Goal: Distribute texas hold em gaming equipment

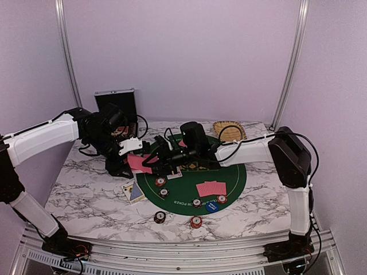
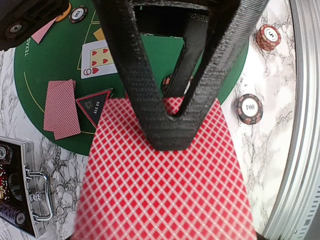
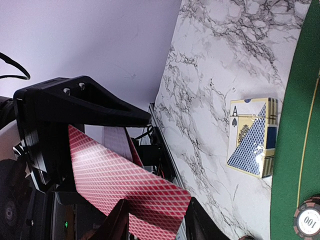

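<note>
**Card held at the mat's edge between both arms**

A red-backed playing card (image 1: 139, 164) is held clenched in the fingers of the left gripper (image 1: 135, 153), above the counter (image 1: 80, 195) at the 9 o'clock edge of the green poker mat (image 1: 232, 172). In the left wrist view these fingers (image 2: 150, 100) are seen apart on the card's patterned back. The right gripper (image 1: 159, 162) is positioned at the same card from the 3 o'clock side. In the right wrist view its fingers (image 3: 116, 222) are seen apart, with the card's corner between them and a gap left. Two more red-backed cards (image 1: 211, 188) are laid face down on the mat toward 5 o'clock, and a blue button disc (image 1: 212, 206) is seen just beside them. Two poker chips (image 1: 160, 217) are set on the marble off the mat near 6 o'clock. A blue card box (image 1: 133, 192) is found at 8 o'clock, at the mat's edge.
</note>
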Controlling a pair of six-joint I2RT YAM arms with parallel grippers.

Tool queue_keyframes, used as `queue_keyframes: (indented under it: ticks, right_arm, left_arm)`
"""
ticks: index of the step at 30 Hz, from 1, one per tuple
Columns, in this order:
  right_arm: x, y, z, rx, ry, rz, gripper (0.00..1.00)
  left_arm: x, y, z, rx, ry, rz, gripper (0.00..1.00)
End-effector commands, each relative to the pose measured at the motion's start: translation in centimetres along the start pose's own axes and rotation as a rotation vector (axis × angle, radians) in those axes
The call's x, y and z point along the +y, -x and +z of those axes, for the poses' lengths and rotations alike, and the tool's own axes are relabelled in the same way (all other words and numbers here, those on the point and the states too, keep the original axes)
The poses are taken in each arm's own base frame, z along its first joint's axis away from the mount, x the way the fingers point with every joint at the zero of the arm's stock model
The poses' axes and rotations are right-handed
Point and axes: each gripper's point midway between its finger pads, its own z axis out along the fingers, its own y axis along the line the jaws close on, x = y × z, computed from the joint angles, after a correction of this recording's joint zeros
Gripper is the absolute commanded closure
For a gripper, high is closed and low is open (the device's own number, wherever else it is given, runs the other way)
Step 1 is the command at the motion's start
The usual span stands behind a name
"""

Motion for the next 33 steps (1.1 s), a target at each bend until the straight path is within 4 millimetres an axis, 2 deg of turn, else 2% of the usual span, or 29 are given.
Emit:
queue_keyframes:
  ticks: [1, 5, 14, 25, 33]
  right_arm:
    - [0.5, 0.1, -1.0, -0.010, -0.015, 0.009, 0.66]
    - [1.0, 0.2, -1.5, -0.019, -0.008, 0.007, 0.72]
    - [2.9, 0.7, -3.2, -0.072, 0.085, 0.030, 0.77]
    - [3.8, 0.4, -3.5, -0.086, 0.162, 0.062, 0.86]
    - [4.9, 0.4, -3.7, -0.087, 0.190, 0.058, 0.88]
  left_arm:
    - [0.0, 1.0, -1.4, -0.051, 0.023, 0.009, 1.00]
    - [-0.1, 1.0, -1.5, -0.052, 0.023, 0.008, 1.00]
    - [0.0, 0.9, -1.4, -0.048, 0.025, 0.005, 1.00]
    - [0.1, 0.8, -1.4, -0.045, 0.027, 0.003, 1.00]
    - [0.1, 0.8, -1.3, -0.044, 0.027, 0.006, 1.00]
